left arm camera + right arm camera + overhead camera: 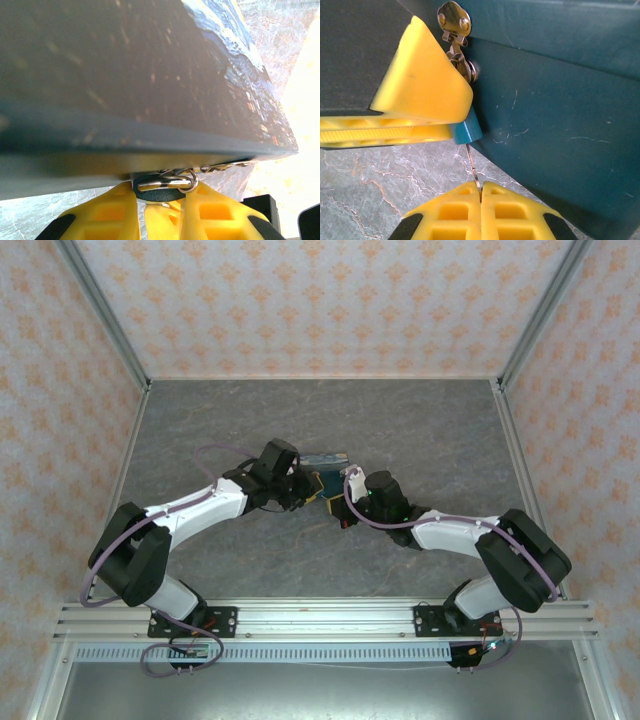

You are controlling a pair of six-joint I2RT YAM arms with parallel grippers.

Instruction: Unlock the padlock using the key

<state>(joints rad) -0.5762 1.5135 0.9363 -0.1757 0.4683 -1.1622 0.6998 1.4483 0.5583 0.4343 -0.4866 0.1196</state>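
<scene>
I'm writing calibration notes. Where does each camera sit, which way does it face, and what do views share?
Top external: above and behind the bases, looking down on the table; both arms, left end effector and right end effector meeting at the box.
Left wrist: on the left wrist, looking along its yellow fingers at the padlock by the box's edge.
Right wrist: on the right wrist, looking along its fingers, pinching the key below the padlock.
Shared: both wrist views show padlock and box.
</scene>
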